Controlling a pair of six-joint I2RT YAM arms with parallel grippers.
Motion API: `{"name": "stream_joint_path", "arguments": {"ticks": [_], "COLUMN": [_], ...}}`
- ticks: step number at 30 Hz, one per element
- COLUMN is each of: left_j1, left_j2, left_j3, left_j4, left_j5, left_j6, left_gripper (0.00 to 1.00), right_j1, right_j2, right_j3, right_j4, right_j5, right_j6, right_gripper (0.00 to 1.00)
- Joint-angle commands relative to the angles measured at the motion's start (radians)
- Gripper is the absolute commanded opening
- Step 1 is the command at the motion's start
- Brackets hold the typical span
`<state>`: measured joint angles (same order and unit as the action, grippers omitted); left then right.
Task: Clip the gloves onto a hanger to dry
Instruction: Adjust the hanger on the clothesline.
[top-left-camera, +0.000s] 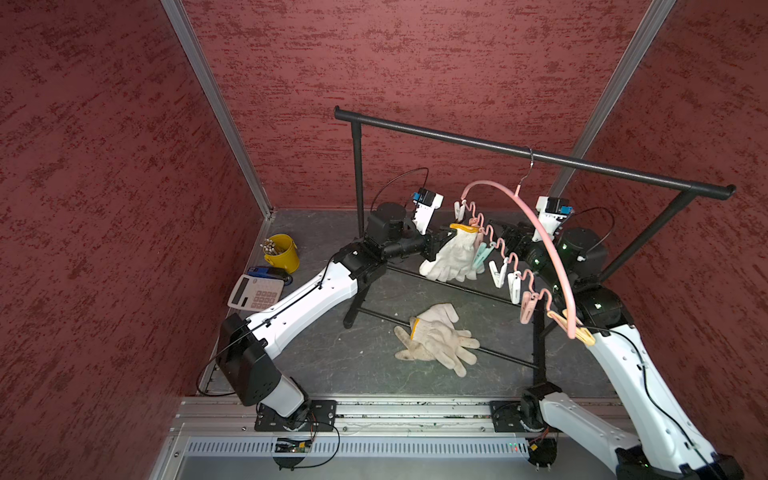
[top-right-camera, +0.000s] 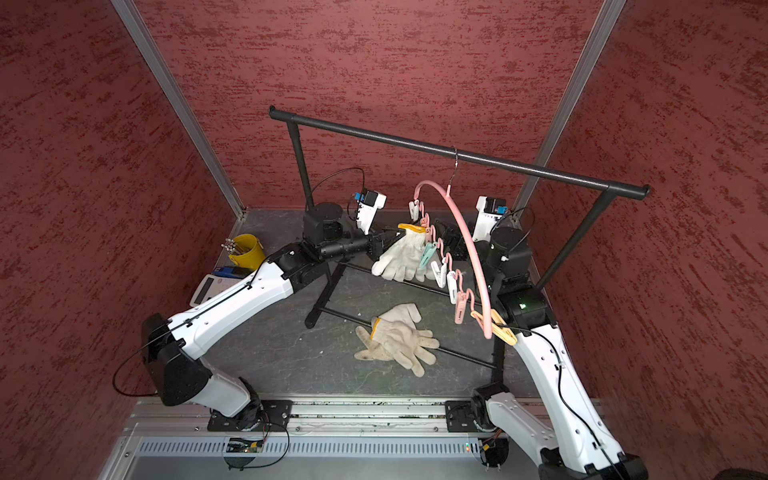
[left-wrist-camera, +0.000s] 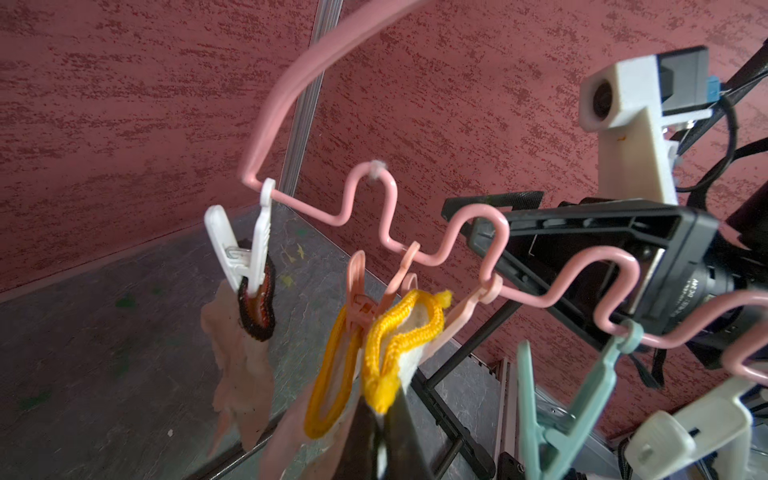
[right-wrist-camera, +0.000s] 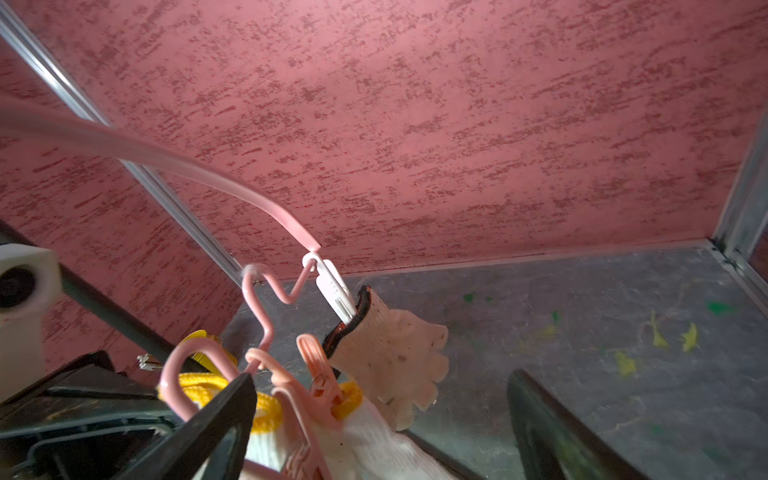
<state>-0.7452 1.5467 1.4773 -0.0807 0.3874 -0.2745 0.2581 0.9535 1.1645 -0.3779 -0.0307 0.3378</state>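
Observation:
The pink hanger (top-left-camera: 540, 232) (top-right-camera: 469, 245) hangs by its hook from the black rack. A white clothespin (left-wrist-camera: 245, 249) (right-wrist-camera: 332, 291) holds a cream glove (right-wrist-camera: 390, 353) with a red-black cuff. My left gripper (left-wrist-camera: 384, 415) (top-left-camera: 446, 239) is shut on a yellow cuff (left-wrist-camera: 399, 332) of a white glove (top-left-camera: 451, 257) (top-right-camera: 401, 255) just under the wavy bar. Beside it a pink clothespin (left-wrist-camera: 359, 299) (right-wrist-camera: 320, 374) bites a yellow cuff. My right gripper (right-wrist-camera: 378, 415) (left-wrist-camera: 457, 224) is open, its fingers standing either side of that pin. Two more gloves (top-left-camera: 436, 338) (top-right-camera: 397, 336) lie on the floor.
The black garment rack (top-left-camera: 519, 151) spans the back, and its low base bars (top-left-camera: 436, 286) cross the grey floor. A yellow bucket (top-left-camera: 282, 253), a calculator (top-left-camera: 255, 293) and a blue object (top-left-camera: 266, 272) sit at the far left. Several unused clothespins (top-left-camera: 515, 286) hang along the hanger.

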Motion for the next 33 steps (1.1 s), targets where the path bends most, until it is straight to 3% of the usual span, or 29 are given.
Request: {"name": "stream_joint_path", "arguments": {"ticks": [1,11,21,33], "left_j1": [0.017,0.03,0.046,0.055], "left_j2": [0.011,0.013,0.006,-0.023], "left_j3": [0.011,-0.01,-0.034,-0.083], "left_j4": [0.076,0.114,0.149,0.171], "left_j5": [0.027,0.036,0.051,0.05], "left_j6": [-0.028,-0.045,-0.058,-0.071], "left_gripper": [0.0,0.0,0.0,0.0], "right_j1": [-0.003,-0.003,-0.003,-0.014], "right_j2": [0.0,-0.04,-0.119,0.091], "right_j3": [0.036,0.067,0.052,0.085], "right_j4": [-0.109,-0.176,-0.177,-0.165], "right_j5": [0.128,0.069,0.287,0.185], "right_j6": [0.041,0.081,0.194,0.206], "right_gripper": [0.94,0.99,0.99,0.99]}}
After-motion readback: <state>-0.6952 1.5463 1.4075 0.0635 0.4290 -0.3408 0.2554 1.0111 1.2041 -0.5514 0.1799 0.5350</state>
